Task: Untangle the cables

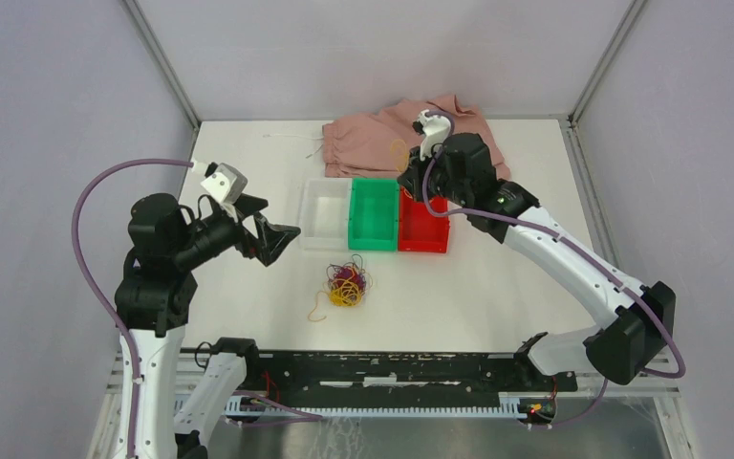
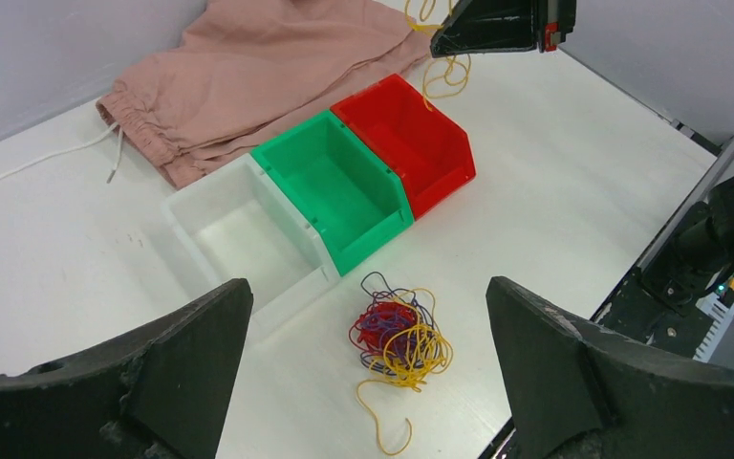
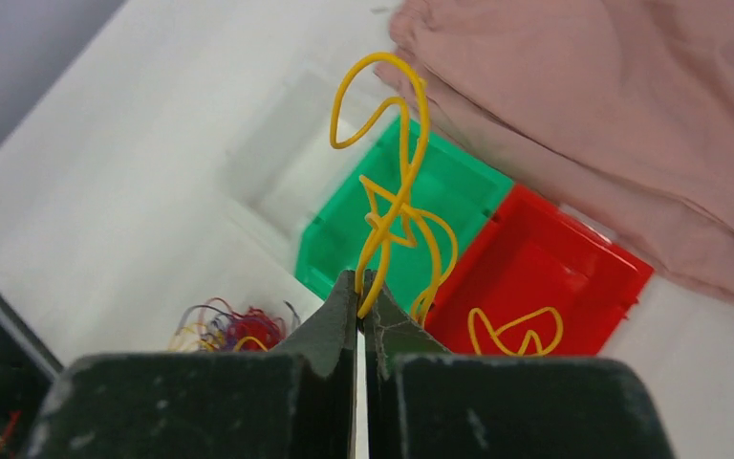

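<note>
The right tool [image 3: 363, 287] is pinched shut on one yellow cable [image 3: 397, 191], held over the red bin [image 3: 583, 277]. The cable hangs kinked, its long axis roughly vertical, and its lower loops hang in the air above that bin. The left tool [image 1: 275, 229] gapes wide, holding nothing, above the desk [image 1: 497, 287]. Nearby lies the tangle [image 1: 347, 282] of yellow, red and purple cables, so most of the untangling looks undone.

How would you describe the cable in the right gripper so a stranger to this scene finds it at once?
Find the row of three bins mid-table; take the red bin at its right end. Above it the right gripper is shut on a yellow cable hanging in loops. Unlike the tangle before the bins, it is one colour and lifted.
</note>
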You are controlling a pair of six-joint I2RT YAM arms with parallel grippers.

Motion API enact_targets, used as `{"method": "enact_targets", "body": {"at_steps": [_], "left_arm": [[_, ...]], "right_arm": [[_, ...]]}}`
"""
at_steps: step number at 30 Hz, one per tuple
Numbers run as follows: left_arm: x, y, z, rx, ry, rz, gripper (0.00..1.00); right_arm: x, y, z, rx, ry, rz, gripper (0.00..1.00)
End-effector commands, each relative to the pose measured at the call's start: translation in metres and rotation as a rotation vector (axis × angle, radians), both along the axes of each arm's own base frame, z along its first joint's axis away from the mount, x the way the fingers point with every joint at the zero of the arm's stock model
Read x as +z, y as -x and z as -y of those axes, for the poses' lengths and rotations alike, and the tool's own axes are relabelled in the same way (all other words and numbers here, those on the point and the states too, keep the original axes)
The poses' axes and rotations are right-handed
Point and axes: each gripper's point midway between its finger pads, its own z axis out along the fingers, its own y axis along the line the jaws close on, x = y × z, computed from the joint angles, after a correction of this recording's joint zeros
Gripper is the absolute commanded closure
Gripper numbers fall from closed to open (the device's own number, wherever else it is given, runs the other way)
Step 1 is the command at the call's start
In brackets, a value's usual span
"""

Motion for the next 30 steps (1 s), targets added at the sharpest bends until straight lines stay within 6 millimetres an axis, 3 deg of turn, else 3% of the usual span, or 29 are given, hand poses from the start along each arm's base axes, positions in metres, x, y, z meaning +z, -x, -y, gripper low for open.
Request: {"method": "enact_targets", "body": {"at_steps": [1,13,17,21,23,24,30], "left_arm": [[-0.002,0.001,-0.004,0.003,-0.043,0.031,0.01],[-0.013,0.005,-0.006,-0.007,-0.077,0.018,0.01],[-0.015,0.006,-0.005,-0.013,-0.078,0.014,0.01],[-0.017,0.005,-0.005,-0.015,-0.081,0.011,0.01],[-0.016,0.004,-0.005,-0.017,-0.086,0.017,0.01],[-0.016,0.004,-0.005,-0.018,-0.087,0.019,0.01],[-0.016,0.004,-0.005,-0.021,-0.09,0.02,0.01]], "right_arm": [[-0.04,-0.02,0.044,-0.17,0.177,-0.016,1.0],[-0.122,-0.054,0.059,-0.325,0.202,-0.211,1.0],[-0.133,-0.056,0.058,-0.336,0.21,-0.275,0.88],[-0.136,-0.054,0.063,-0.365,0.228,-0.327,0.77],[-0.132,-0.053,0.065,-0.38,0.23,-0.341,0.58],[-0.13,-0.052,0.066,-0.379,0.232,-0.344,0.55],[-0.098,-0.051,0.067,-0.383,0.189,-0.304,0.5]]}}
